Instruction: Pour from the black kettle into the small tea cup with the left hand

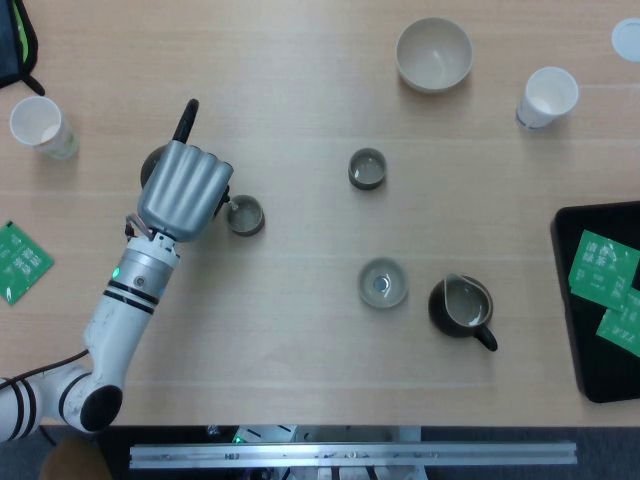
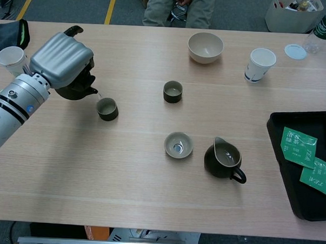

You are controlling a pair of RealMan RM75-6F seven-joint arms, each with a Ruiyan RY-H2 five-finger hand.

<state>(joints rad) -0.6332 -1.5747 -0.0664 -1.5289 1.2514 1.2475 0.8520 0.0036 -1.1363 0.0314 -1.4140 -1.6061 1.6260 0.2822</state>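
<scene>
Near the counter's left edge, the left hand (image 2: 62,60) grips the black kettle (image 2: 77,89), its spout just over the small tea cup (image 2: 107,109), so pouring seems underway; next, tip it gently further while holding the spout above the rim.

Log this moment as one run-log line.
left hand: grips black kettle | spout over small tea cup, thin stream visible | right hand: not in view
</scene>
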